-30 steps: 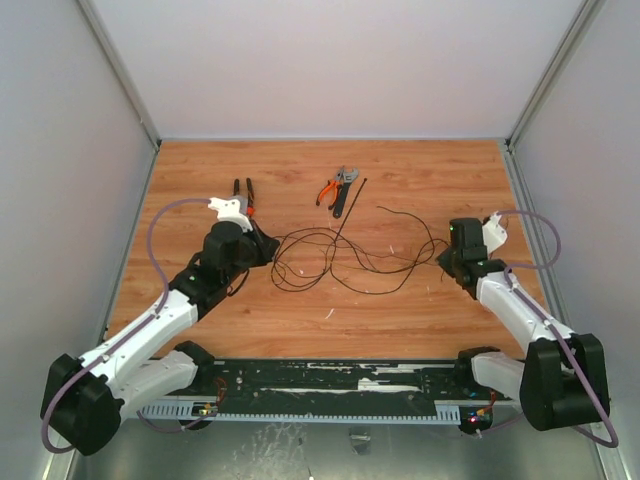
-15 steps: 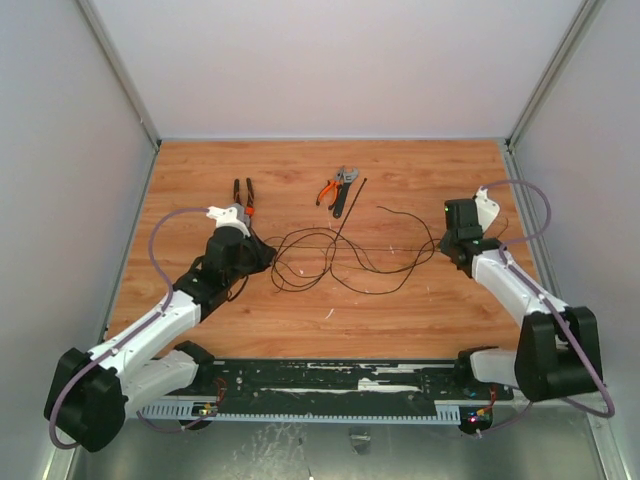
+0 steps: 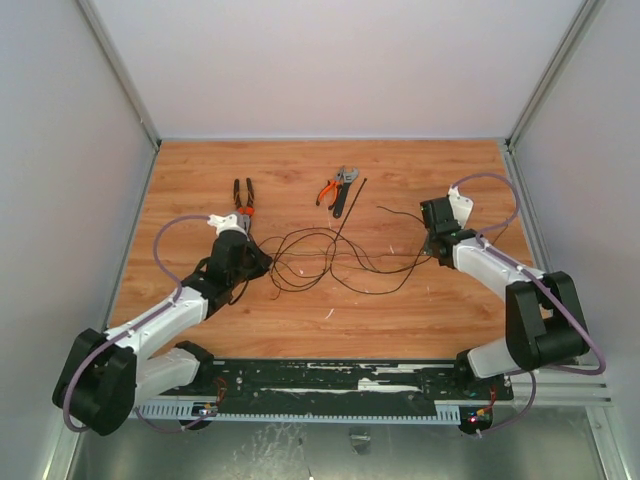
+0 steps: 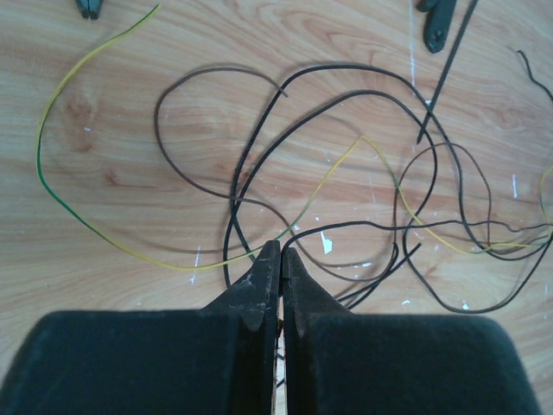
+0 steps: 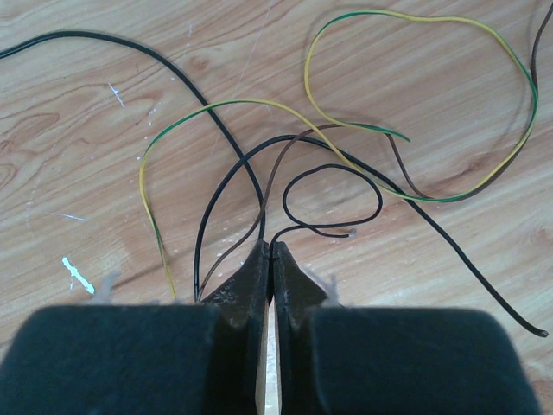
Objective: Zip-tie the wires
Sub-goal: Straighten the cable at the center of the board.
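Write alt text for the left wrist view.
The left gripper, fingers shut, apparently pinches the wires where black, brown and yellow-green strands converge; loose loops sprawl across the wooden table. The zip tie slants in from the top right.

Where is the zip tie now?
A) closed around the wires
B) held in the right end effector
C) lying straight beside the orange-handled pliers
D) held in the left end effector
C: the zip tie lies straight beside the orange-handled pliers, not closed around the wires.
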Motion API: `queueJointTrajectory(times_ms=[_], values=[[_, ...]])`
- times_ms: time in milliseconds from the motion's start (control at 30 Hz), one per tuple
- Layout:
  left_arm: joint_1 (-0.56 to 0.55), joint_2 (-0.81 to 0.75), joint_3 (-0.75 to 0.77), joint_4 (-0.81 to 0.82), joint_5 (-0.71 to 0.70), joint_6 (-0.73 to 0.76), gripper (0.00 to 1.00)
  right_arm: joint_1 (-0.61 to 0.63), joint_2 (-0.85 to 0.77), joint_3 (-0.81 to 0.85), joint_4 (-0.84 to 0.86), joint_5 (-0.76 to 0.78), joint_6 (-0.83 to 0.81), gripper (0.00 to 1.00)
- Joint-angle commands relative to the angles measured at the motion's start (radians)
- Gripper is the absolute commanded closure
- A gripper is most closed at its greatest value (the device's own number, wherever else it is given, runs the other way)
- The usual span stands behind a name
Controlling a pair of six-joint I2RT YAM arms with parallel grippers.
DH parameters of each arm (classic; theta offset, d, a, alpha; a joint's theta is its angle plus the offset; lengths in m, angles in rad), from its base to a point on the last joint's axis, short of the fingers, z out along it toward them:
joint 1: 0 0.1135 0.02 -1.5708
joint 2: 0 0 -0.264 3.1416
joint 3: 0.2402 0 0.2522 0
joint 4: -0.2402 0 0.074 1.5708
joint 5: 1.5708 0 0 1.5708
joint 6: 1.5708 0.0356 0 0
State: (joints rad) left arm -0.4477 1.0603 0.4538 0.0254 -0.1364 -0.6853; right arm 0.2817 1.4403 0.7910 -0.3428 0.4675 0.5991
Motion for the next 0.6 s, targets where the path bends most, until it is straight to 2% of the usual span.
queueJointTrajectory(times_ms=[0,467,567], values=[[0.015,0.036,-0.028,0.074,-0.021,-0.017,1.0,0.016,0.016,0.009,0.026,0.013,0.0,1.0],[0.03,0.152,-0.078,0.175,-0.048,-0.042,1.0,0.022,-0.023,-0.068,0.13,-0.127,-0.068,1.0],[0.032,0.181,-0.076,0.19,-0.046,-0.042,1.0,0.022,-0.031,-0.069,0.133,-0.127,-0.086,0.95]])
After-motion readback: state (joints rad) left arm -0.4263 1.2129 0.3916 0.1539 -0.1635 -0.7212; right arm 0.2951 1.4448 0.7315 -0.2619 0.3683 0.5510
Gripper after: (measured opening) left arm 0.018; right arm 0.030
